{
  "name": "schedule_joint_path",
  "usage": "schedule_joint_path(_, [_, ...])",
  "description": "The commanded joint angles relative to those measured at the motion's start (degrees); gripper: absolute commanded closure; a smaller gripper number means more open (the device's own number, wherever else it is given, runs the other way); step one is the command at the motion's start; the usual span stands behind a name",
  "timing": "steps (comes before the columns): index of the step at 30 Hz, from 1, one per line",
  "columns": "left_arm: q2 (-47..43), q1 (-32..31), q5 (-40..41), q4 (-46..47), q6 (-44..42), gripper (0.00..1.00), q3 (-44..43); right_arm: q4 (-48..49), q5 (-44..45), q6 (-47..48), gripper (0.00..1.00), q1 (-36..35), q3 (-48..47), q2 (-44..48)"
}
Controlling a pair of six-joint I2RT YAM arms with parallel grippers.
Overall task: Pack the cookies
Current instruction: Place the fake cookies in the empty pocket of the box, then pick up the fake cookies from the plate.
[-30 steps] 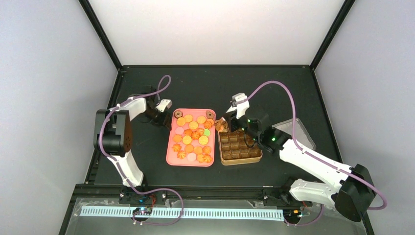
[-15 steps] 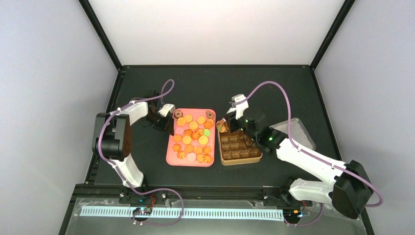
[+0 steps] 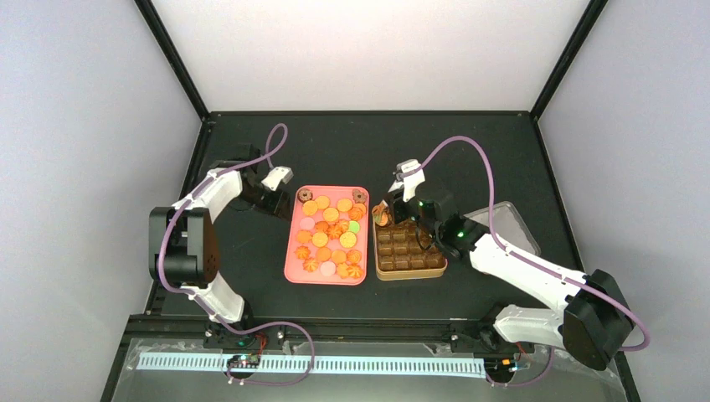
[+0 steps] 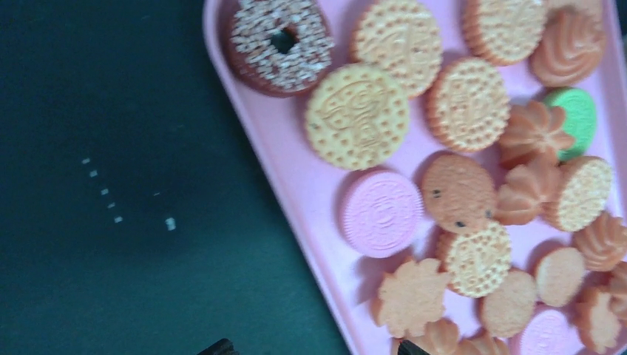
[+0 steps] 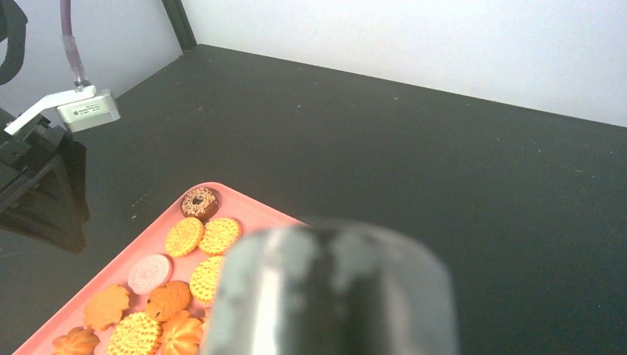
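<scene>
Clearly the move ahead turns on the left side: the cookies lie heaped on the pink tray mid-tabletop, directly right of the left gripper, which hangs at the tray's far left corner and is the nearer of the two. In the left wrist view only two dark fingertips show at the bottom edge, set well apart with nothing between them, so that gripper looks open and empty. The tray's rim runs diagonally through that view, with a sprinkled brown ring cookie and a pink cookie just inside it. The left arm reaches from the left, bent at the elbow, wrist pitched downward. The right gripper sits over the far left corner of the brown compartment box, just right of the tray, beside something orange. A blurred grey shape blocks its wrist view, so I cannot tell its opening or whether it holds anything.
</scene>
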State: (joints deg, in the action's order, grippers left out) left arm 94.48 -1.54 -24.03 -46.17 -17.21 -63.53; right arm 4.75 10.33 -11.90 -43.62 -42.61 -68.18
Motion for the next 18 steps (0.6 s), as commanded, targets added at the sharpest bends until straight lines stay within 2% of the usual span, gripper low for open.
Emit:
schedule_joint_path(1, [0.3,0.9,5.2,1.4,-0.8,0.43,-0.1,3.0,0.7,0.8,0.7,0.6,0.0,1.4])
schedule_joint_path(6, [1.8,0.9,8.7,5.1,-0.1,0.45,2.8,2.5,1.0,1.7,0.67,0.6,-0.9,2.5])
schedule_joint_path(13, [3.4,0.2,9.2,7.2,0.3,0.47,4.9,1.4,-0.1,2.5,0.61,0.7,-2.0,2.9])
schedule_joint_path(18, [4.3,-0.7,9.1,8.1,0.5,0.47,6.2,1.0,-1.8,2.0,0.61,0.7,-2.5,3.9])
